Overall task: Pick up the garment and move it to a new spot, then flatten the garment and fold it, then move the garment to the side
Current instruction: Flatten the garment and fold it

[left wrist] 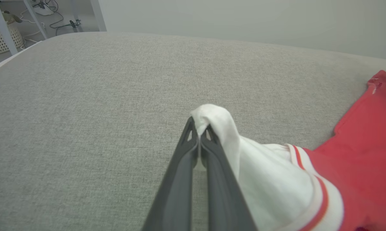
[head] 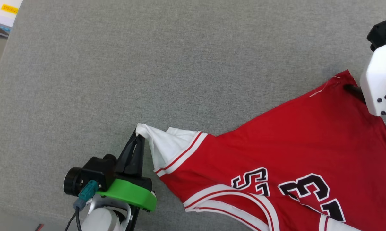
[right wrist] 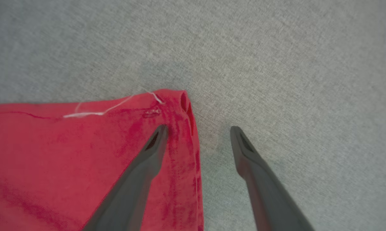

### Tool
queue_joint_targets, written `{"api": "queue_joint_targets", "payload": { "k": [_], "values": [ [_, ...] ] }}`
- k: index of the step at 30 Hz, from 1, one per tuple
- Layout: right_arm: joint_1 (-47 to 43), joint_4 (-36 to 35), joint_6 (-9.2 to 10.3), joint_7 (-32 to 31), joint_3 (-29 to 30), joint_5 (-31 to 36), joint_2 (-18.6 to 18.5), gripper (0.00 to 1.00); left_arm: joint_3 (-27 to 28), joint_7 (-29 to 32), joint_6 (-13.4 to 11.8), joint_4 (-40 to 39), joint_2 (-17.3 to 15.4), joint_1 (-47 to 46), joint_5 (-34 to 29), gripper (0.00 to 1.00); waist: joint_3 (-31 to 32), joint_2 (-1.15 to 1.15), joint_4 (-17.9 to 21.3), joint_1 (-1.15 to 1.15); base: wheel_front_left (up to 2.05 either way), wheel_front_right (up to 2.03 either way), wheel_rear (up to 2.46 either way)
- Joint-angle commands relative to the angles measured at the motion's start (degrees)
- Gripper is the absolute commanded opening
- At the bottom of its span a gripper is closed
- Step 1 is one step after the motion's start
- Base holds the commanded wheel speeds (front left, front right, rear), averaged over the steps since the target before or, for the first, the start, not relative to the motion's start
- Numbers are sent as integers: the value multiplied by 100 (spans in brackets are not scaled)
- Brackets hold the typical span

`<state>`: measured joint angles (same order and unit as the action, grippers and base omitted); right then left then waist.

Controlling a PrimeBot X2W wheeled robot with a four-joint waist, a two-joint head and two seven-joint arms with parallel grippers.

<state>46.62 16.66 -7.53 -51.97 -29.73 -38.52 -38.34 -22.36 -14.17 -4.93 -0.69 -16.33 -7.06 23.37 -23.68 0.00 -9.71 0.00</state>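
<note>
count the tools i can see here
2. The left tool is at the head view's lower left, shut on the shirt's white sleeve. The right tool is at the shirt's far red corner, open, straddling its edge. None seems hidden.

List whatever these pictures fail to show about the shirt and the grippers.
- Shirt: lettering partly hidden by folds, and far parts cut off by head view's bottom and right edges.
- Right gripper: whether it touches the cloth; right wrist view, blurred.
- Left gripper: how much sleeve it pinches; left wrist view, hidden within its jaws.
- Yellow label: head view, too small to read.
</note>
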Motion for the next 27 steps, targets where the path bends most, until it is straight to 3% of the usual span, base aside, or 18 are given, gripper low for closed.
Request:
{"api": "queue_joint_targets", "payload": {
  "k": [1, 10, 11, 12, 18, 27],
  "values": [
    [92, 164, 4, 67, -150, -11, 36, 100, -6, -49, 48, 30, 49, -131, -45, 0, -222, 0, -188, 0, 0, 0, 0],
    [-203, 518, 4, 337, -1272, -449, -169, 100, 54, -76, 151, 238, 165, -221, -81, 0, -254, 0, -177, 0, 0, 0, 0],
    [-189, 507, 4, 456, -1314, -479, -189, 23, 67, -77, 163, 255, 168, -223, -82, 0, -237, 0, -160, 0, 0, 0, 0],
    [-168, 510, 4, 599, -1348, -531, -209, 0, 83, -79, 179, 277, 166, -222, -86, 0, -207, 0, -136, 0, 0, 0, 0],
    [75, 455, 4, 1651, -1043, -961, -158, 0, 282, -81, 224, 222, 113, -201, -113, 0, 107, 0, 29, 0, 0, 0, 0],
    [40, -311, 4, 2805, -789, -1149, -522, 0, 577, -70, 290, -191, -335, -372, -291, 0, 743, 0, 348, 0, 0, 0, 0]
  ]
}}
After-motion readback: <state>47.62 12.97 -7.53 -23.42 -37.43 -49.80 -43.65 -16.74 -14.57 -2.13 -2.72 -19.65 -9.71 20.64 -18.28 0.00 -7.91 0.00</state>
